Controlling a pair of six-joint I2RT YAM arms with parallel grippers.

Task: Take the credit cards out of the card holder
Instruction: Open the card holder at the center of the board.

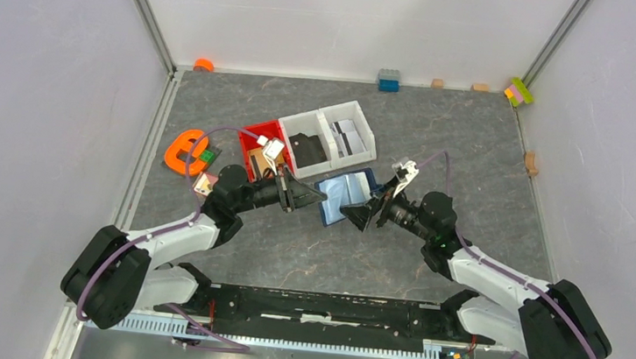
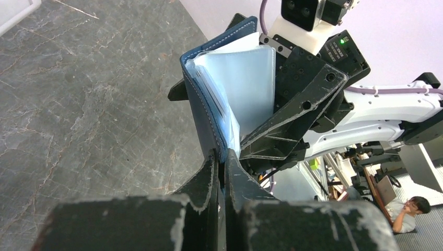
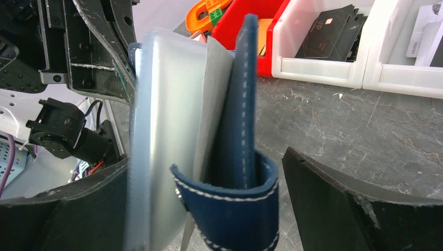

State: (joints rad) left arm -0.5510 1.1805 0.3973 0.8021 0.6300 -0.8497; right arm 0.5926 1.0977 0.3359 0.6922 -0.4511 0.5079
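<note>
Card holder [image 1: 344,191]: navy, folded open, held up off the table mid-scene, between my two grippers.
L gripper [image 2: 219,159]: fingers pinched tight on the holder's stitched edge.
R gripper [image 1: 364,212]: fingers spread wide, one each side of the holder's strap [image 3: 230,209]; not clamped.
Credit cards [image 3: 329,31]: dark ones lie in a white bin [image 3: 313,73], pale ones in the next.
Sleeves [image 2: 251,89]: pale plastic, fanned out; can't tell if cards are inside.

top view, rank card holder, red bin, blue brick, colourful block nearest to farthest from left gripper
1. card holder, clamped in the left gripper
2. red bin, just behind, left
3. blue brick, back wall
4. colourful block, back right corner
</note>
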